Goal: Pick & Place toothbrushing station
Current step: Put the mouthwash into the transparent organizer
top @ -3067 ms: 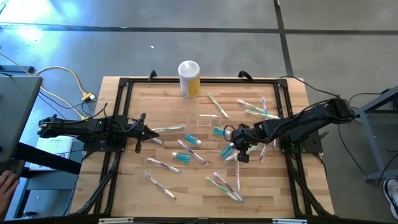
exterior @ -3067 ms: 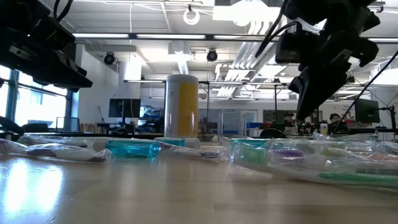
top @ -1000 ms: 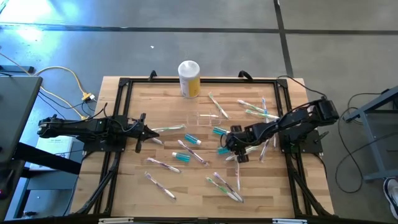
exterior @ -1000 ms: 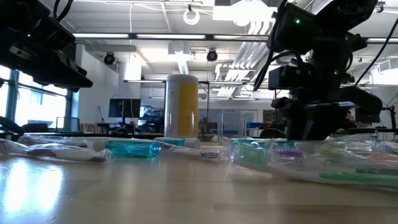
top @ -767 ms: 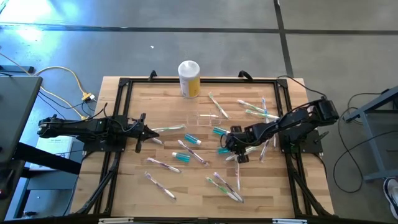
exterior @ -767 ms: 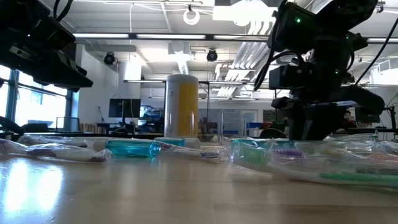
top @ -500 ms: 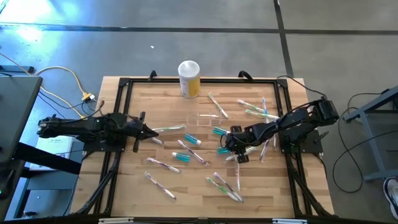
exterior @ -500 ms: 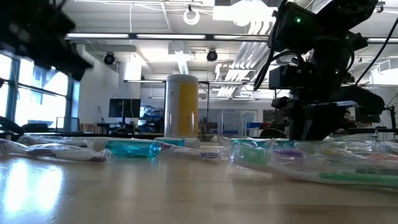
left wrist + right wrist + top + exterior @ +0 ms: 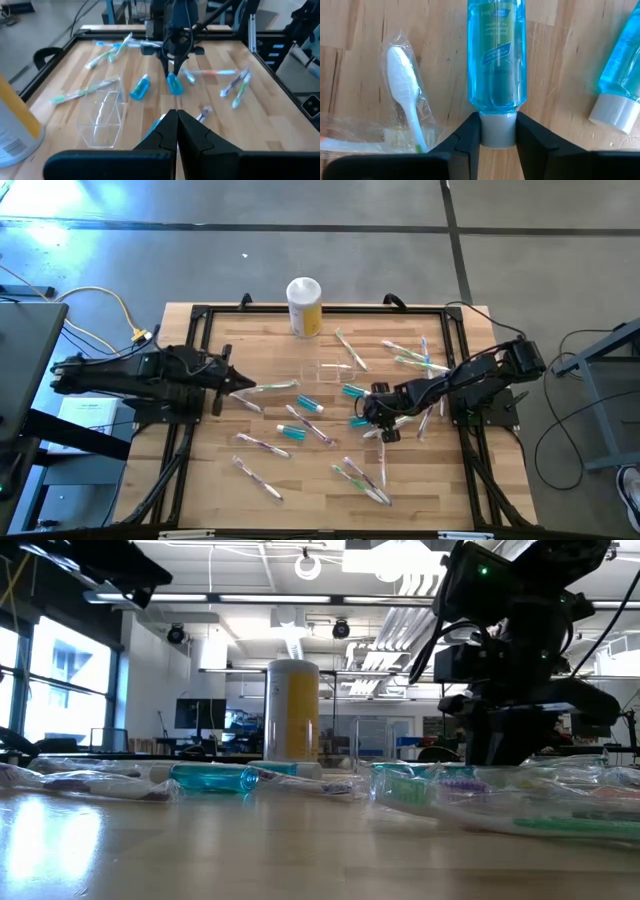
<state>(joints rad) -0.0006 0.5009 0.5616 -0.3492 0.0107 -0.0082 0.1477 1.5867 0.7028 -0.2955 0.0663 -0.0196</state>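
Though the right gripper (image 9: 497,131) is clamped on the grey cap of a blue bottle (image 9: 496,60), w/ a wrapped toothbrush (image 9: 407,90) lying just beside its fingers (image 9: 467,137), nothing's been placed yet. Further out, the left gripper (image 9: 177,125) hangs over the table, fingers pressed together, empty. Just beyond them the clear holder (image 9: 102,119) sits empty on the wood. Judged barely begun: bottles & brushes still scattered.

Right gripper (image 9: 497,131) down, fingers (image 9: 468,135) clamped.
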